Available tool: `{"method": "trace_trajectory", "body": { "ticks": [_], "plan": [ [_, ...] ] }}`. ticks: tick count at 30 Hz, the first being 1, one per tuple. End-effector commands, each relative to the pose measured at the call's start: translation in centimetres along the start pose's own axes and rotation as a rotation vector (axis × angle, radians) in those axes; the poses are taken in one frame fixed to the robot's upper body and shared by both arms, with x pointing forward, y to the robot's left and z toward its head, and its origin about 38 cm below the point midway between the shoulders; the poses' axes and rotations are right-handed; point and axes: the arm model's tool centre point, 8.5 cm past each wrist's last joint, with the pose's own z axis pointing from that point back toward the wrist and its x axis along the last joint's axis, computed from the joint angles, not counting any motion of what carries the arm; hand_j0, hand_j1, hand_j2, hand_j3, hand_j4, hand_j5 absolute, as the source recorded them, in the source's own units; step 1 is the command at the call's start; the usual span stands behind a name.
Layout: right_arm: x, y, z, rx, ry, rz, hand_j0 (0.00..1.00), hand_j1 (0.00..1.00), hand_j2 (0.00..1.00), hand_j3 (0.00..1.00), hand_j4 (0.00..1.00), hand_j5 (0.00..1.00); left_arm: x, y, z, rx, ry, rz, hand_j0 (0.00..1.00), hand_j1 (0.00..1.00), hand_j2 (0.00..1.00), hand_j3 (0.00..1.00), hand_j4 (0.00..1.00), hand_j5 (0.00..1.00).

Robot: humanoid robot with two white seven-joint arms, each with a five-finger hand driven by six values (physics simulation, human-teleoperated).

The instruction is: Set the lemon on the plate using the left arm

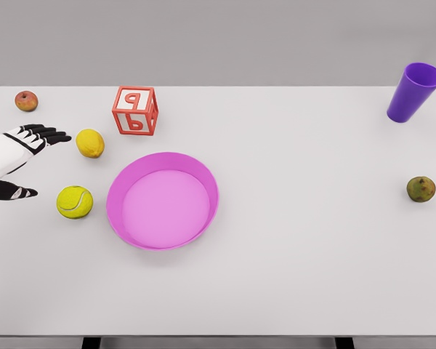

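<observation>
A head-camera view is looking down on a white table (291, 276). The robot's left hand (22, 149), white with black fingers, is reaching in from the left edge. Its fingers (52, 134) are stretched out straight and spread, with the thumb hanging lower and apart, and they are holding nothing. The right arm is not showing anywhere.

The small yellow oval lemon (90, 143) is sitting on the table just beside those fingertips, to their right, with a narrow gap between them. The round shallow pink plate (123, 190) is lying near the lemon, lower and to the right, and nothing is lying in it.

Other things are sharing the table: a yellow-green tennis ball (75, 202) just left of the plate, a red-framed letter block (135, 110) above the plate, a small reddish apple (26, 100) at the far left corner, a purple tumbler (414, 91) tilted at the far right, and a brownish-green round fruit (421, 189) on the right.

The lemon is probably light and firm, with a smooth rounded skin that could roll or slip away from a loose grip. Closing fingers and thumb around its broad middle, from opposite sides, looks safest.
</observation>
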Motion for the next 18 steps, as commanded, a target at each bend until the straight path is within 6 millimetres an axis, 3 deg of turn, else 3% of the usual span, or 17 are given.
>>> {"method": "trace_trajectory", "body": {
  "ticks": [1, 10, 15, 18],
  "plan": [
    [0.0, 0.0, 0.0, 0.0, -0.001, 0.0, 1.0, 1.0, 1.0, 1.0, 1.0, 1.0, 0.0, 0.1, 0.0, 0.005, 0.0, 0.006, 1.0, 1.0, 1.0, 1.0, 1.0, 1.0],
    [0.0, 0.0, 0.0, 0.0, -0.001, 0.0, 1.0, 1.0, 1.0, 1.0, 1.0, 1.0, 0.0, 0.0, 0.0, 0.003, 0.001, 0.001, 1.0, 1.0, 1.0, 1.0, 1.0, 1.0],
    [0.0, 0.0, 0.0, 0.0, 0.001, 0.0, 1.0, 1.0, 1.0, 1.0, 1.0, 1.0, -0.3, 2.4, -0.6, 0.037, 0.001, -0.054, 1.0, 1.0, 1.0, 1.0, 1.0, 1.0],
    [0.0, 0.0, 0.0, 0.0, -0.001, 0.0, 1.0, 1.0, 1.0, 1.0, 1.0, 1.0, -0.5, 2.6, -0.7, 0.014, 0.019, -0.096, 1.0, 1.0, 1.0, 1.0, 1.0, 1.0]
  ]
}}
